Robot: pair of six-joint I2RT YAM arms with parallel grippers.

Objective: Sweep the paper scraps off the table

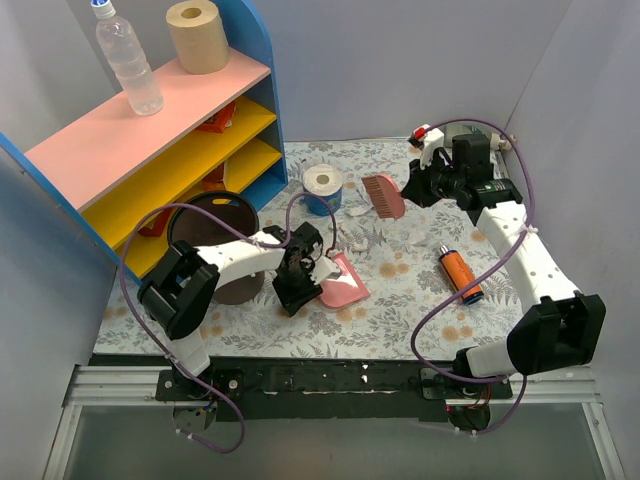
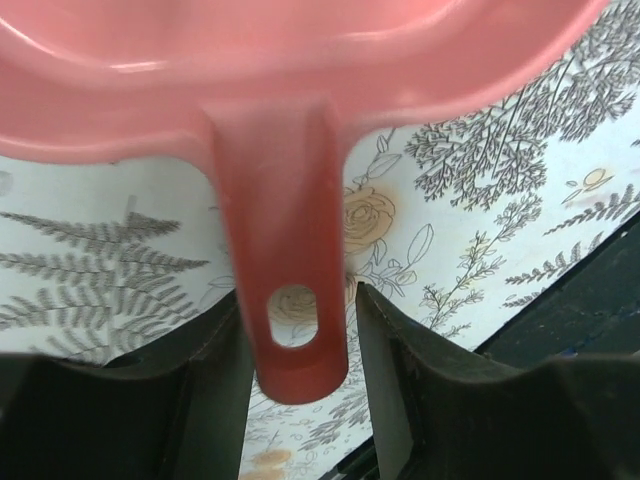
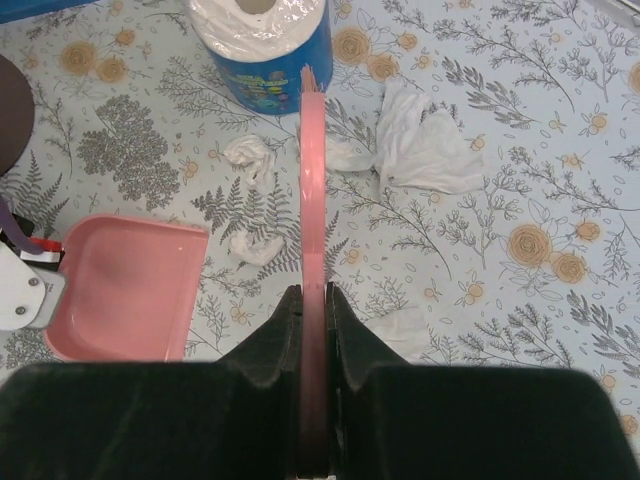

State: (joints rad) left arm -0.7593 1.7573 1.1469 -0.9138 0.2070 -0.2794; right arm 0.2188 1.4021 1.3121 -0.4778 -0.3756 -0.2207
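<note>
Bench point(image 1: 400, 305) notes, from the arm bases outward.

- Left gripper point(image 1: 300, 278) point(image 2: 300, 330): partly open around the dustpan point(image 1: 343, 287) point(image 2: 280, 70) handle, one finger to each side. The pan sits low over the cloth with its tray on the far side of the fingers.
- Orange tube point(image 1: 460, 273): lying flat, well to the right of the dustpan.
- Dark round tub point(image 1: 205, 222): left of the dustpan, behind the left arm.
- Scraps point(image 3: 247, 155): all loose on the bench beyond the dustpan, none inside it that I can make out. Two small crumpled ones lie just off its far corner. A larger flat piece and one more bit lie farther off.
- White roll point(image 1: 322, 181) point(image 3: 258, 25): standing on a blue tub, beyond the dustpan and past the two small scraps.
- Right gripper point(image 1: 415, 185) point(image 3: 314, 310): nearly closed, clamped on a pink brush point(image 1: 385, 194) point(image 3: 313, 200), which is above the scraps on the dustpan's far right.
- Shelf point(image 1: 150, 135): far left of the dustpan, with a bottle point(image 1: 128, 60) and a brown roll point(image 1: 198, 35) on top.
</note>
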